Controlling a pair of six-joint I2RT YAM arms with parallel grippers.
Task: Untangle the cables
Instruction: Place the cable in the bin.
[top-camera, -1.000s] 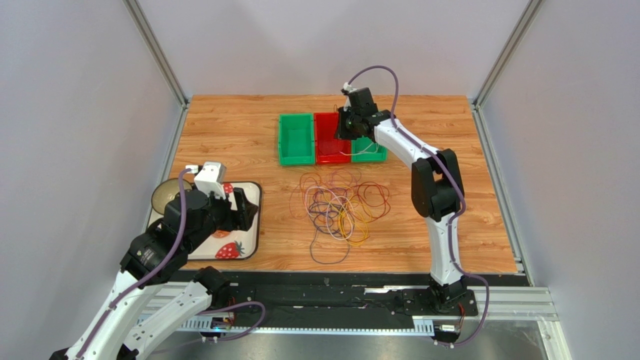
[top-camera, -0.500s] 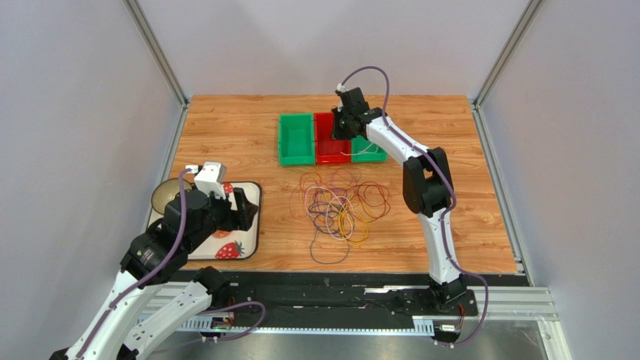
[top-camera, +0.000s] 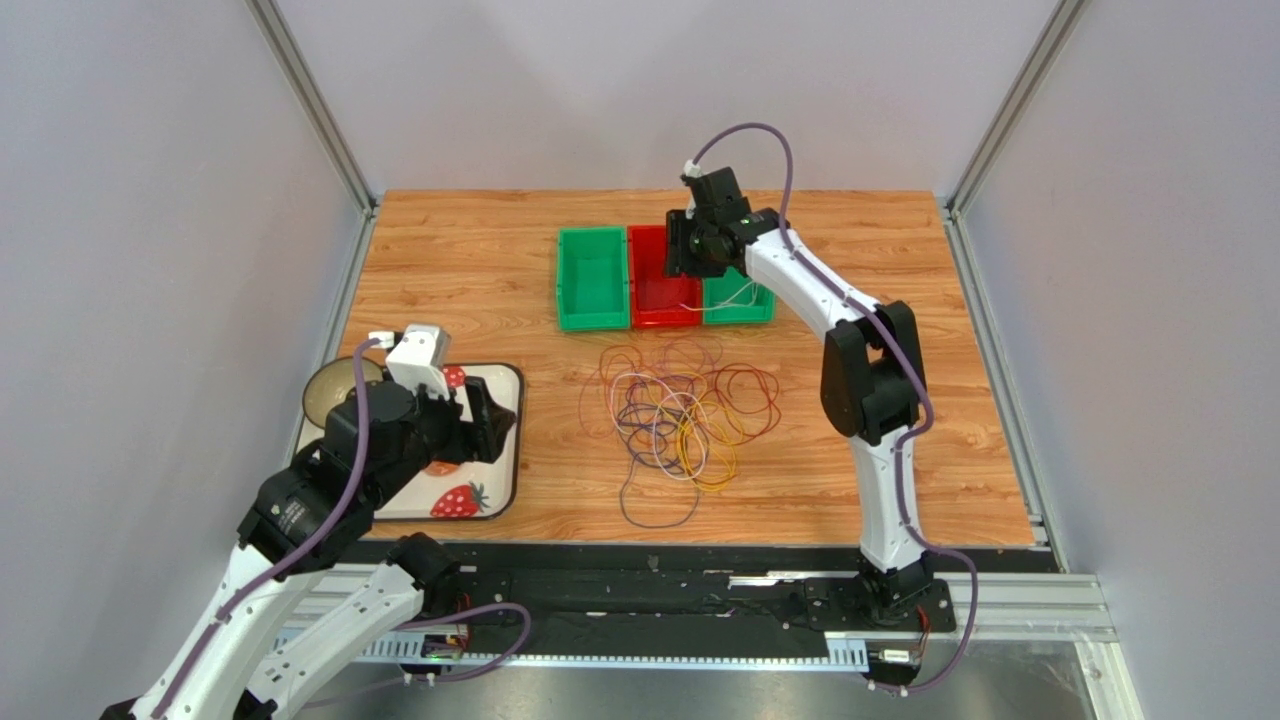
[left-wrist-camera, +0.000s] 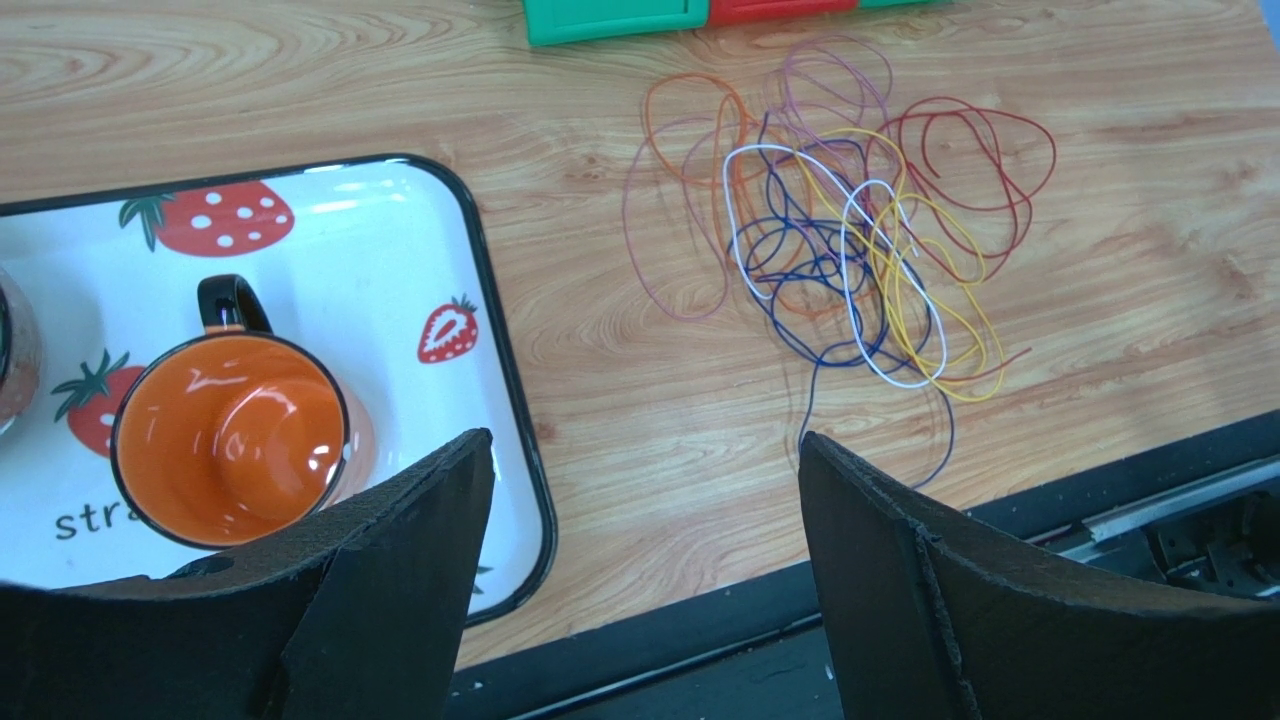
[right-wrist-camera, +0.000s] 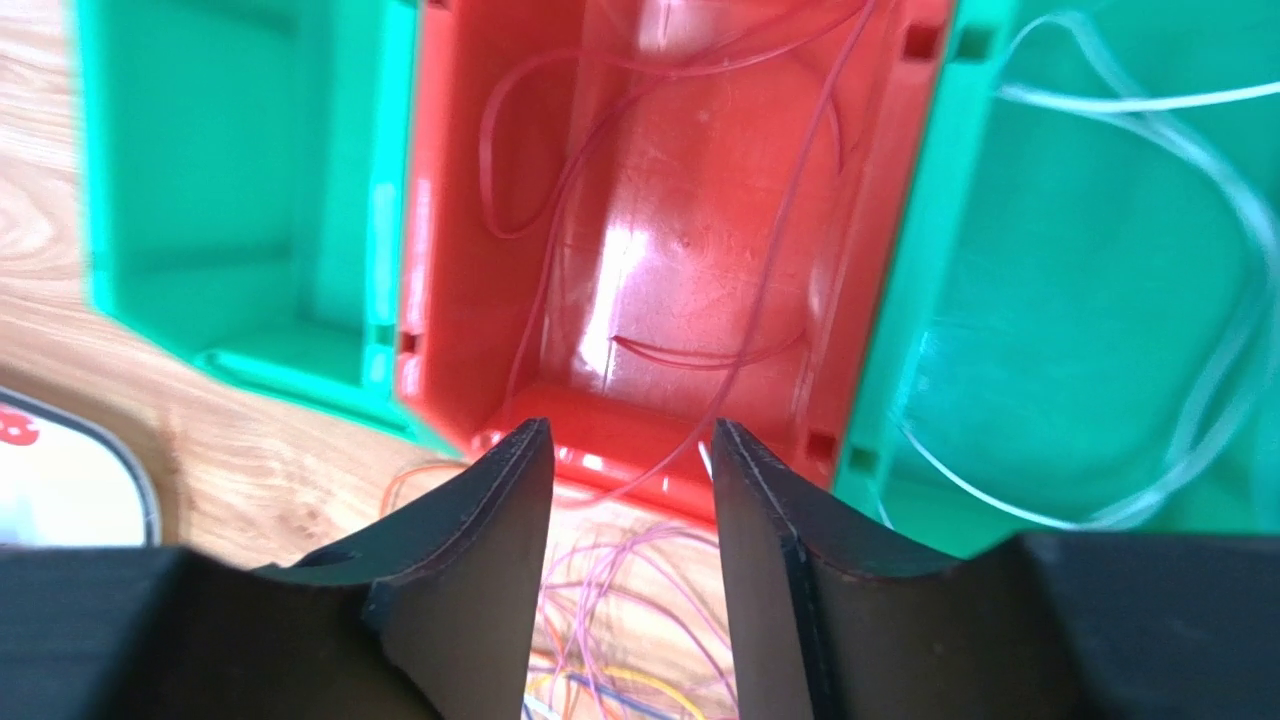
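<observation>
The cables (top-camera: 684, 413) lie in a loose tangle of purple, yellow, white and reddish loops in the middle of the table, and the tangle (left-wrist-camera: 842, 255) also shows in the left wrist view. My right gripper (top-camera: 694, 248) hovers over the red bin (top-camera: 657, 311). Its jaws (right-wrist-camera: 631, 435) are open and nothing is clamped between them. A thin red cable (right-wrist-camera: 781, 255) lies in that bin and trails over its near rim. A white cable (right-wrist-camera: 1202, 375) lies in the right green bin (right-wrist-camera: 1082, 300). My left gripper (top-camera: 484, 420) stands open and empty over the tray's right edge, left of the tangle.
A green bin (top-camera: 592, 278) stands left of the red one, with no cable visible in it. At the front left, a strawberry-print tray (left-wrist-camera: 496, 345) carries an orange mug (left-wrist-camera: 226, 435). A dark bowl (top-camera: 331, 393) sits partly hidden behind my left arm. The table's black front edge runs just below the tangle.
My right gripper's jaws have gone from shut to open above the red bin, and its wrist shifted slightly. The left arm and the tangle have not moved.
</observation>
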